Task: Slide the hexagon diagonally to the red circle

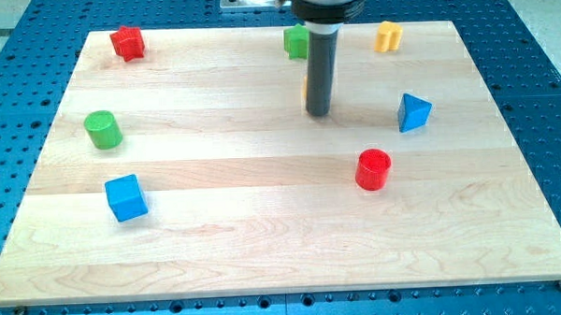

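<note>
The red circle [373, 168], a short red cylinder, stands right of the board's middle. My tip [318, 113] rests on the board above and to the left of it, well apart. A thin yellow sliver [304, 89] shows at the rod's left edge; the rest of that block is hidden behind the rod, so I cannot make out its shape. A green block [295, 42] near the view's top edge is partly covered by the rod's upper part.
A yellow block [387, 36] sits at the top right. A blue triangle [414, 112] lies right of my tip. A red block [127, 41] is at the top left, a green cylinder [103, 129] at the left, and a blue cube [126, 197] at the lower left.
</note>
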Available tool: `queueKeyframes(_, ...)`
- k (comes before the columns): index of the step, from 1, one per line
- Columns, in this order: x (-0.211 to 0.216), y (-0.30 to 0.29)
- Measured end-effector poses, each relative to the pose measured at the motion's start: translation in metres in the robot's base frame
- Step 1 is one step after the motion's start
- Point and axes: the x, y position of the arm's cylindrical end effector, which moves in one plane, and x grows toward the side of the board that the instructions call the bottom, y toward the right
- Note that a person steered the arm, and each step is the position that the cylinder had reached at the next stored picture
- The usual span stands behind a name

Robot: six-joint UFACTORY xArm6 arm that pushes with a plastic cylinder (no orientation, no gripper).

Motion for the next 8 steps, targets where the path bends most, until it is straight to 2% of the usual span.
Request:
queueKeyframes(1,-0.025,0.031)
queueKeyframes(3,-0.036,0.041)
queueKeyframes(5,-0.039,0.013)
queueKeyframes(6,-0.054,0.013)
queueKeyframes(7,-0.069,-0.002)
queueKeyframes(8,-0.029,-0.076)
